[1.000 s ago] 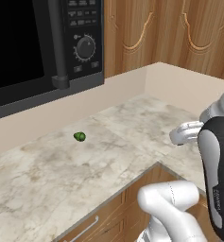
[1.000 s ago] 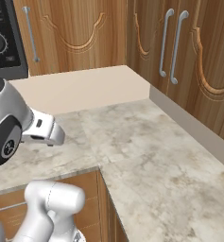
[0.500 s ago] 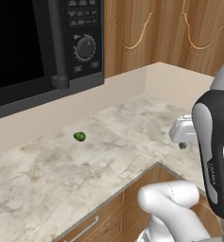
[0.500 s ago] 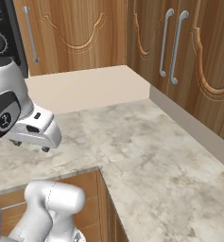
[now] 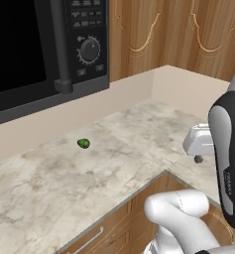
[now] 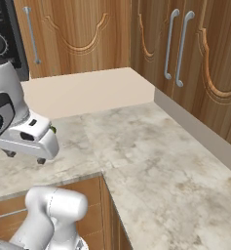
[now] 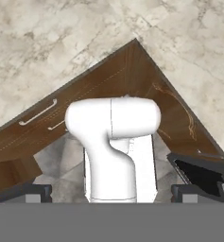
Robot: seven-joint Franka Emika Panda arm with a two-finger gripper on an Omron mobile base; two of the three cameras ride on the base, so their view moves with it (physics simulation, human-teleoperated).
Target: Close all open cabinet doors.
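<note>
Three cabinet doors (image 6: pixel 178 53) stand shut above the counter (image 6: pixel 161 161).

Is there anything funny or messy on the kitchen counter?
Just one thing: a tiny green object lies alone on the marble counter below the microwave. It is too small to identify. Nothing looks spilled or broken, but a lower cabinet door looks open.

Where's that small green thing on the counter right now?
The small green thing lies on the marble counter, in the left half of the left base view, below and just in front of the black microwave, well left of the arm.
</note>
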